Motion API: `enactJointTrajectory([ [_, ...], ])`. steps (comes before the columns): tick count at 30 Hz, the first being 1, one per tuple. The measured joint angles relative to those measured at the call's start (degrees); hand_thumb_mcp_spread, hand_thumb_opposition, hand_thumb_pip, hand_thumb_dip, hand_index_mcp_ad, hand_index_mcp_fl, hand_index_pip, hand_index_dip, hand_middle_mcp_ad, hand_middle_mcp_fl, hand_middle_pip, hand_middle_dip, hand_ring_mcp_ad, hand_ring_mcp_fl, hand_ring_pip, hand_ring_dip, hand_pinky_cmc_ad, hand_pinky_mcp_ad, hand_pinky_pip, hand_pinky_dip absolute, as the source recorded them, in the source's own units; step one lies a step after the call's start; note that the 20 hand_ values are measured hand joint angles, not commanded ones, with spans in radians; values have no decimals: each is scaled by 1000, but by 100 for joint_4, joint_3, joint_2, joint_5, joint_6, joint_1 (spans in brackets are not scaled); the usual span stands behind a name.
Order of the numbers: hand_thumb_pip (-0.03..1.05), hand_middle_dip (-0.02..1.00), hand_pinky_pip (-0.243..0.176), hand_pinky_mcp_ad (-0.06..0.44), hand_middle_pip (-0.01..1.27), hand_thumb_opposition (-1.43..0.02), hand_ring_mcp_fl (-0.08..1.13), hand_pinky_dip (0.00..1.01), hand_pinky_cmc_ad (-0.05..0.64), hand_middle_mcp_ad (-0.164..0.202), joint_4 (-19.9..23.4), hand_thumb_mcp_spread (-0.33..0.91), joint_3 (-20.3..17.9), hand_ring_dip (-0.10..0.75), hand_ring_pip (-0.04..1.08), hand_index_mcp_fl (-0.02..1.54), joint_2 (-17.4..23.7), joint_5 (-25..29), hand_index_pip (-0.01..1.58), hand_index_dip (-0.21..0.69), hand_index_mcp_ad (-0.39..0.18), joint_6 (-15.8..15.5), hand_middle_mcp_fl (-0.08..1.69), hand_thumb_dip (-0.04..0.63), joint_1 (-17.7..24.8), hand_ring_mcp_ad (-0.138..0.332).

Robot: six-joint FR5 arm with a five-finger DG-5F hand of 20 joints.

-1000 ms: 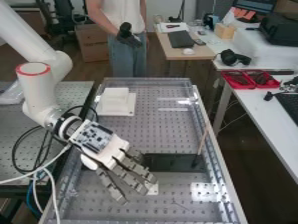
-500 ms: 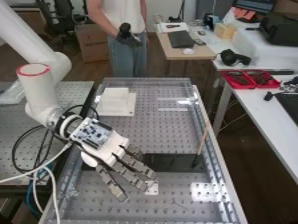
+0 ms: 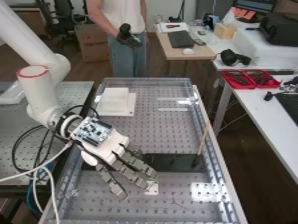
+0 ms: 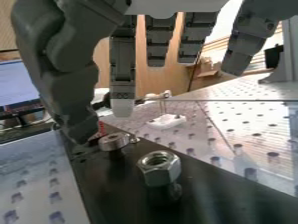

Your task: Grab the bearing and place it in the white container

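The bearing [image 4: 114, 142] lies flat on the dark plate [image 4: 199, 186], hole upward, and the task, as I judge it, is at its very beginning: nothing is gripped, nothing delivered. The nut [image 4: 159, 167] sits near it on the same plate, the two apart (easy to mistake one for the other in a hurry). The thumb [image 4: 80, 126] ends just beside the bearing; whether they touch I cannot tell. The hand [image 3: 106, 149] has its fingers [image 4: 122, 65] long and nearly straight, spread rather than pressed together, pinching nothing.

Take the high view as a clock face centred on the hand: the fingers reach toward 5 o'clock, the plate runs out toward 4 o'clock, and the stick [image 3: 203, 140] leans near 3 o'clock. The arm [image 3: 44, 97] comes in from about 11 o'clock. What I take for the container [image 3: 117, 104] sits near 12 o'clock, toward the bench's [image 3: 156, 130] far end and well apart from the hand.

So everything that counts is left: closing on the bearing, lifting it clear of the nut, carrying it over and letting it go.
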Motion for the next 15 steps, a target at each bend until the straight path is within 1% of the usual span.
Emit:
enactJointTrajectory([
  [4,614,267,-91,302,126,-785,0,319,367,12,-17,398,2,119,87,10,-5,4,1553,171,-129,12,2,211,-7,84],
  [13,614,267,-91,302,126,-785,0,333,367,12,-42,398,-3,119,87,10,-29,2,1553,171,-129,-24,2,211,-3,80],
  [15,614,267,-91,298,126,-785,0,351,367,12,-48,398,-4,119,87,10,-36,6,1553,171,-129,-22,2,211,0,80],
])
